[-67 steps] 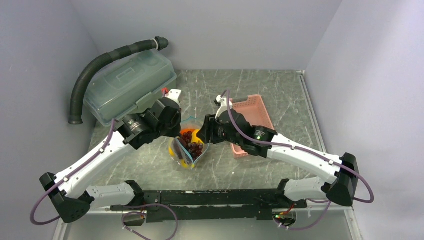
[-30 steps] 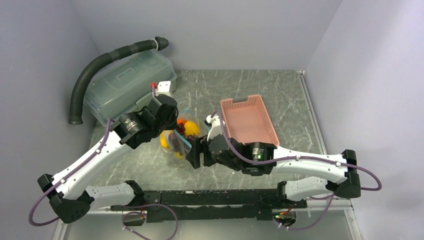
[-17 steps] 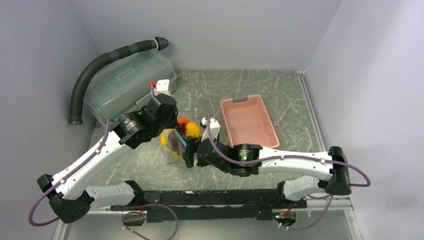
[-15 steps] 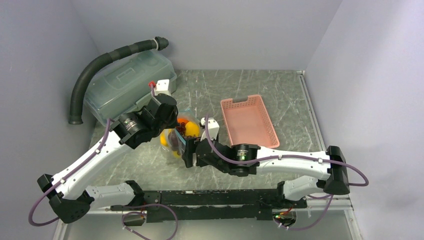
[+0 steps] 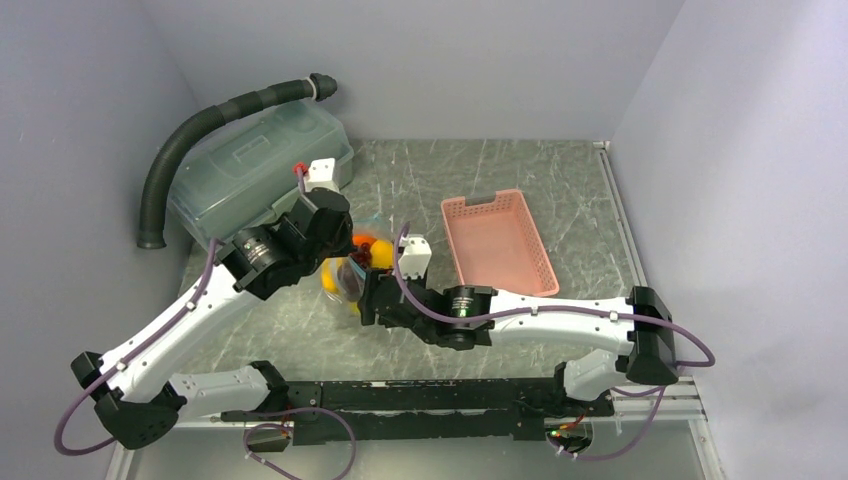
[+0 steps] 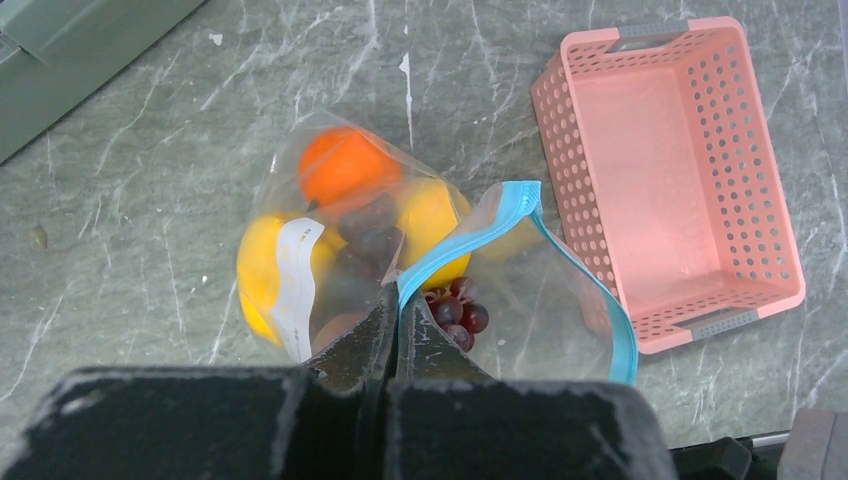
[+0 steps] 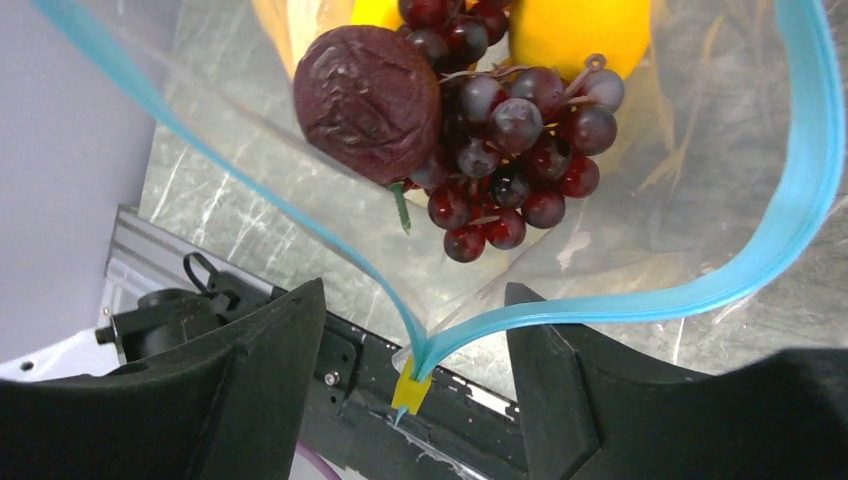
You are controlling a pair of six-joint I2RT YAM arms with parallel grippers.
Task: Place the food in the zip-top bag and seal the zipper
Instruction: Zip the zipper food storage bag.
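Teal zipper is being pinched by the left gripper, jaws clamped tight on the strip. The zip-top bag is being kept w/ its mouth gaping. The orange, yellow pcs, grape bunch and dark round fruit are being carried inside. The right gripper is being positioned w/ jaws apart, straddling the zipper's end corner, nothing gripped.

Risks:
- Jaws being closed off-track: strips probably left misaligned, so the seal fails.
- Bag being tilted: grapes near the mouth could be trapped in the zipper or spilled.

The pink basket, at right, is not being used.
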